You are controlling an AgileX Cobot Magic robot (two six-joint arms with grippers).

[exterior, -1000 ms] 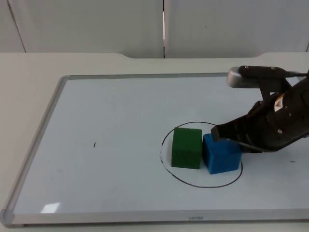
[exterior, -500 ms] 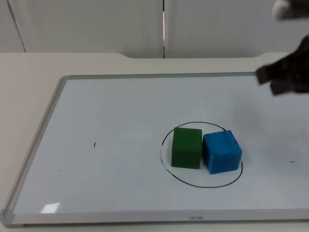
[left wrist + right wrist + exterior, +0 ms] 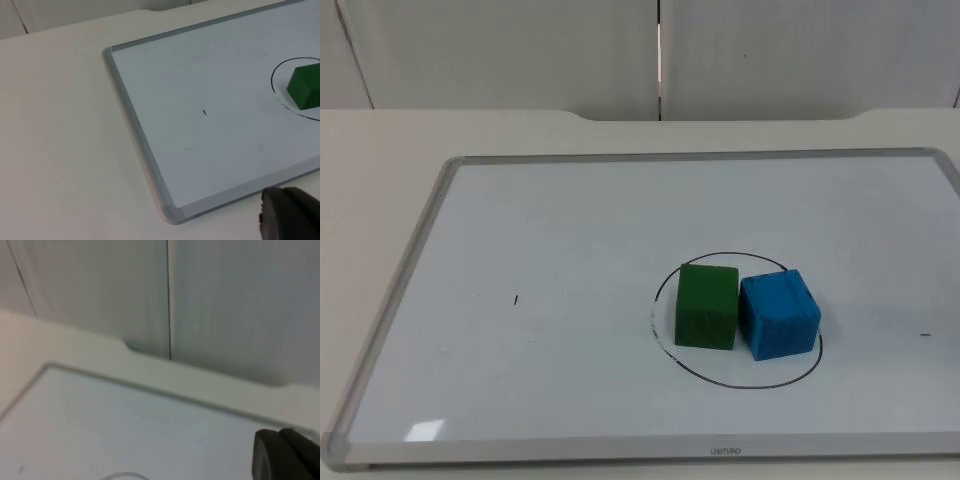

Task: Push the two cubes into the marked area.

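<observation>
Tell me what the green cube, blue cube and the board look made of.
Green cube: likely foam, matte, slightly fuzzy faces, soft edges. Blue cube: same look, matte and faintly textured. Whiteboard: smooth glossy white surface, a light glare near its front corner, grey metal-looking frame; the black circle looks marker-drawn.

A green cube (image 3: 707,305) and a blue cube (image 3: 779,314) sat side by side, touching, inside the black hand-drawn circle (image 3: 665,282) on the whiteboard (image 3: 520,230), the green one square-on and the blue one turned slightly, near the ring's right edge.
</observation>
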